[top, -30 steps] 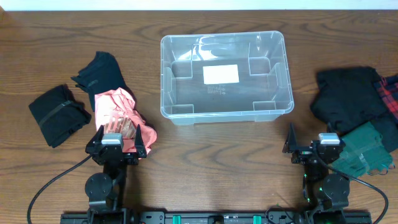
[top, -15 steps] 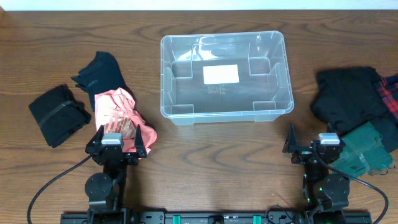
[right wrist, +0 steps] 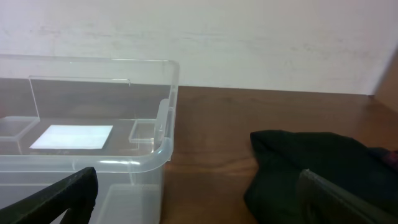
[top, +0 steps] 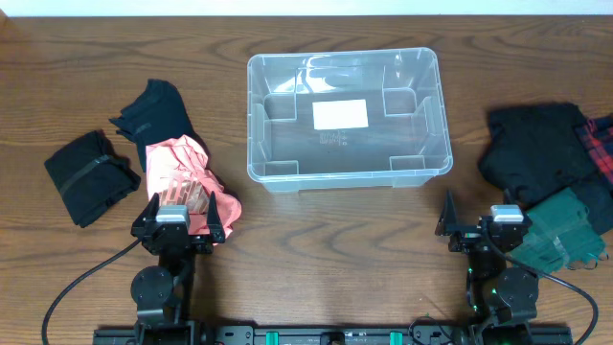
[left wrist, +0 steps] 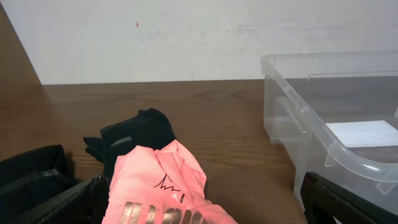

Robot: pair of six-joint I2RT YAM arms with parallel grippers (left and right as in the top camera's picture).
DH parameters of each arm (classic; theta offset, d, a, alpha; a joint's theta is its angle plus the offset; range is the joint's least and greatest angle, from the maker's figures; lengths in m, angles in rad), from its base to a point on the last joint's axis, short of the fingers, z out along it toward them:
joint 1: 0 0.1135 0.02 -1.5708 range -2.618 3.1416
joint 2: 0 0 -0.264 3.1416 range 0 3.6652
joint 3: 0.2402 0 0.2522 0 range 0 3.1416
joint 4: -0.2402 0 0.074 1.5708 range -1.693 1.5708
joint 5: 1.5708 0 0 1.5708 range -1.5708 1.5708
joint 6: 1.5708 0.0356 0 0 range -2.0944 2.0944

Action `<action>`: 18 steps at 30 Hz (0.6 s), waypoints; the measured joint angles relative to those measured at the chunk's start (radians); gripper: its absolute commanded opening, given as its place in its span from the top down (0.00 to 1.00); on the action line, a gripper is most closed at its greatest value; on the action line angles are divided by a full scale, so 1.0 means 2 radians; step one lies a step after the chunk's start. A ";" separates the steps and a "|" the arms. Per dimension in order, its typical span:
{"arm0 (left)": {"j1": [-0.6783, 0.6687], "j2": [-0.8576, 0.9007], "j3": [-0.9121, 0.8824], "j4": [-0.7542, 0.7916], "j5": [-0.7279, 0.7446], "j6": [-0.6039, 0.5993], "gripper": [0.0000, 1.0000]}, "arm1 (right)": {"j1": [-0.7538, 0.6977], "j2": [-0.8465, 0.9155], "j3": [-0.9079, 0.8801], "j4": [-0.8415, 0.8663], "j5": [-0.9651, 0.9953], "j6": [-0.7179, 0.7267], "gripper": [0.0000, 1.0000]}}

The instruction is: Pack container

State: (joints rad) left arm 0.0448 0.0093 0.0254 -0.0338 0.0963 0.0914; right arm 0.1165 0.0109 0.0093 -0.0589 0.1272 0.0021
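The clear plastic container (top: 441,115) stands empty at the table's back centre, a white label on its base; it also shows in the left wrist view (left wrist: 323,134) and the right wrist view (right wrist: 165,143). A pink crumpled garment (top: 187,172) lies at the left, just in front of my left gripper (top: 179,217), which is open with the pink cloth (left wrist: 161,186) between its fingers' span. My right gripper (top: 476,222) is open and empty, near the front right, between the container and a black garment (right wrist: 311,162).
Two black garments lie at the left: one folded (top: 88,177), one behind the pink one (top: 153,110). At the right lie a black garment (top: 532,149), a red-plaid piece (top: 601,144) and a green item (top: 565,230).
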 measured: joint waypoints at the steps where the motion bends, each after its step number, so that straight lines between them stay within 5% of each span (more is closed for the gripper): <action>1: 0.000 0.000 0.000 0.000 0.000 0.001 0.02 | 0.000 0.000 0.000 0.000 0.000 0.000 0.01; 18: 0.000 0.000 0.000 0.000 -0.003 0.006 0.02 | 0.000 0.000 0.000 0.000 0.000 0.010 0.01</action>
State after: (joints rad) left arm 0.0448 0.0093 0.0254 -0.0345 0.0898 0.1028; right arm 0.1165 0.0109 0.0093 -0.0589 0.1272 0.0216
